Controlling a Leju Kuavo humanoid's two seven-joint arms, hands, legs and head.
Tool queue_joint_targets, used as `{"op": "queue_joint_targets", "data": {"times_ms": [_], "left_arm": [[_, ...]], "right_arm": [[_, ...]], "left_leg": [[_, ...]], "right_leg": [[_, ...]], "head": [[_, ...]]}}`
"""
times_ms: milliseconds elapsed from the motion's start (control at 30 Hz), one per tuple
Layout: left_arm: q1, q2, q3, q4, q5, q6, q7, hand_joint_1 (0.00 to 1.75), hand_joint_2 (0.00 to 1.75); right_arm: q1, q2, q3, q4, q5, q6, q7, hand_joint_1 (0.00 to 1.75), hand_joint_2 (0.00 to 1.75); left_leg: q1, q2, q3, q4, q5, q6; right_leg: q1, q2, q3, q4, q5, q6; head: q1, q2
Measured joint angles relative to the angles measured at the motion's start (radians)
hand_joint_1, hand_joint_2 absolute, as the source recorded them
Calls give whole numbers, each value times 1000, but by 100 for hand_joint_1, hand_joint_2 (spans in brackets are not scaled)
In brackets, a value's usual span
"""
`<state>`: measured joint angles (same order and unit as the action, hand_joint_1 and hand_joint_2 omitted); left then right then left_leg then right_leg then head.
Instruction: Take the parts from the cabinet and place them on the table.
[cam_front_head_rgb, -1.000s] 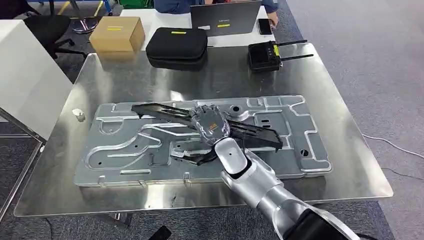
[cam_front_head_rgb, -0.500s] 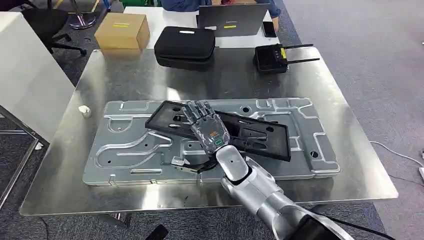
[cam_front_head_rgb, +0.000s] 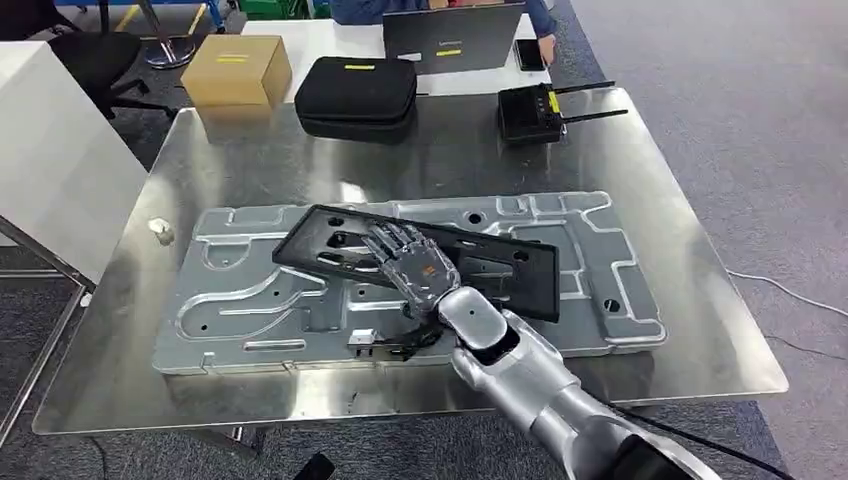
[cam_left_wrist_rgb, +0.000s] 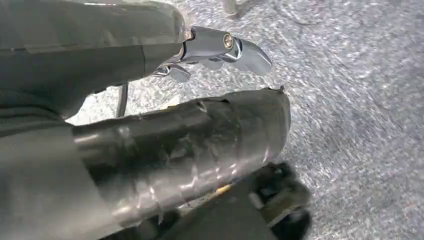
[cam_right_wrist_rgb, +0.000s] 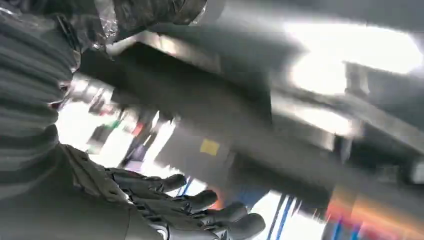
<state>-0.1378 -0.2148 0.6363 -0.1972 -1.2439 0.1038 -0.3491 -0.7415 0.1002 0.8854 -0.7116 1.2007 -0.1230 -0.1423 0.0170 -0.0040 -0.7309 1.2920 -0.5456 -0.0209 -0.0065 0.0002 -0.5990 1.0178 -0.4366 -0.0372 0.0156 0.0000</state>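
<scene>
While the right hand (cam_front_head_rgb: 412, 268) lay over the black part (cam_front_head_rgb: 420, 262), its fingers (cam_front_head_rgb: 385, 240) were stretched flat across the part's upper face and the hand did not hold the part between thumb and fingers. That black part, a long flat frame with cut-outs, rested tilted across the middle of a large stamped metal panel (cam_front_head_rgb: 250, 290), which lay flat on the steel counter (cam_front_head_rgb: 680, 300). One end of the part pointed toward the far left of the panel, the other toward the right. From the right wrist view the dark fingers (cam_right_wrist_rgb: 200, 205) showed extended and close together, with the blurred dark part (cam_right_wrist_rgb: 200, 105) just beyond them.

At the far edge of the counter stood a brown cardboard box (cam_front_head_rgb: 236, 68), a black zip case (cam_front_head_rgb: 355, 92) beside it, and a black controller with two antennas (cam_front_head_rgb: 530, 110) further right. A laptop (cam_front_head_rgb: 452, 36) sat behind on a white surface. A small white object (cam_front_head_rgb: 159, 230) lay on the counter near the panel's left end.

From the left wrist view the left hand (cam_left_wrist_rgb: 220, 47) hung over grey carpet (cam_left_wrist_rgb: 360, 100); whether its fingers were apart or curled could not be told.
</scene>
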Motion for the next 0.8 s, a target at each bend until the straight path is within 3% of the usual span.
{"op": "queue_joint_targets", "data": {"times_ms": [67, 200, 233, 267, 300, 333, 367, 400, 467, 500, 533, 567, 600, 667, 700, 800], "left_arm": [[6, 6, 4, 0, 14, 8, -9, 0, 0], [6, 7, 4, 0, 16, 8, -9, 0, 0], [8, 9, 5, 0, 20, 9, -12, 0, 0], [9, 10, 7, 0, 21, 11, -13, 0, 0], [15, 14, 18, 0, 31, 19, -20, 0, 0], [22, 17, 24, 0, 38, 22, -24, 0, 0], [23, 17, 24, 0, 39, 22, -25, 0, 0], [23, 18, 25, 0, 40, 22, -25, 0, 0], [24, 18, 27, 0, 40, 22, -26, 0, 0], [24, 19, 27, 0, 40, 22, -25, 0, 0], [25, 20, 29, 0, 41, 23, -26, 0, 0], [25, 20, 30, 0, 41, 25, -26, 0, 0], [25, 21, 30, 0, 42, 27, -29, 0, 0], [26, 21, 31, 0, 45, 37, -30, 0, 0], [27, 21, 31, 0, 48, 42, -30, 0, 0], [31, 22, 32, 0, 47, 53, -28, 0, 0]], "right_arm": [[-2, -59, 14, -73, -78, 80, -8, 0, 175], [-3, -64, 15, -79, -83, 85, -9, 0, 175], [-6, -89, 22, -108, -109, 110, -10, 0, 175], [-9, -107, 26, -128, -126, 124, -9, 0, 175], [-14, -177, 41, -210, -203, 177, -20, 0, 175], [-11, -253, 58, -302, -302, 217, -28, 0, 175], [-10, -275, 60, -325, -308, 218, -28, 0, 175], [-11, -293, 62, -345, -312, 218, -29, 0, 175], [-7, -320, 69, -374, -317, 221, -29, 0, 175], [-3, -330, 74, -384, -322, 222, -29, 0, 175], [5, -349, 79, -400, -344, 222, -29, 0, 175], [12, -365, 81, -418, -368, 221, -32, 0, 175], [20, -390, 82, -449, -402, 212, -41, 0, 175], [56, -444, 72, -520, -457, 149, -70, 0, 175], [91, -463, 57, -552, -477, 90, -93, 0, 175], [271, -479, -33, -663, -530, -91, -213, 0, 175]], "left_leg": [[3, 0, 69, -139, 77, 1], [3, 0, 77, -156, 85, 2], [5, 1, 108, -217, 110, 3], [6, 0, 122, -258, 108, 4], [-2, -4, 129, -263, 103, 19], [-3, -4, 129, -272, 109, 39], [1, -3, 132, -277, 113, 46], [1, -3, 132, -278, 115, 52], [0, -1, 130, -278, 114, 55], [0, -1, 130, -277, 113, 56], [-1, -1, 130, -276, 113, 56], [-1, -2, 130, -275, 112, 56], [-1, -3, 131, -273, 111, 56], [-1, -8, 134, -272, 108, 54], [-1, -10, 134, -274, 107, 52], [1, -15, 137, -279, 106, 33]], "right_leg": [[-2, 1, 0, 7, -5, 7], [-2, 0, 1, 8, -6, 8], [-2, 0, 0, 12, -9, 12], [-2, 0, -1, 16, -12, 15], [4, 2, -7, 21, -13, 27], [1, 2, -4, 17, -12, 44], [-4, 1, -10, 31, -25, 49], [-3, 1, -33, 77, -61, 53], [-6, 1, -105, 234, -134, 62], [-7, 1, -136, 296, -154, 64], [-7, 1, -153, 328, -153, 65], [-7, 1, -142, 302, -126, 64], [-7, 1, -111, 239, -86, 62], [-5, 0, -16, 51, -3, 50], [1, -3, 0, 19, -25, 42], [13, -1, 3, 10, -21, 34]], "head": [[0, 0], [0, 0], [0, 0], [0, 0], [2, 0], [1, 0], [2, 0], [2, 0], [2, 0], [2, 0], [2, 0], [2, 0], [2, 0], [2, 0], [2, 0], [3, 0]]}}
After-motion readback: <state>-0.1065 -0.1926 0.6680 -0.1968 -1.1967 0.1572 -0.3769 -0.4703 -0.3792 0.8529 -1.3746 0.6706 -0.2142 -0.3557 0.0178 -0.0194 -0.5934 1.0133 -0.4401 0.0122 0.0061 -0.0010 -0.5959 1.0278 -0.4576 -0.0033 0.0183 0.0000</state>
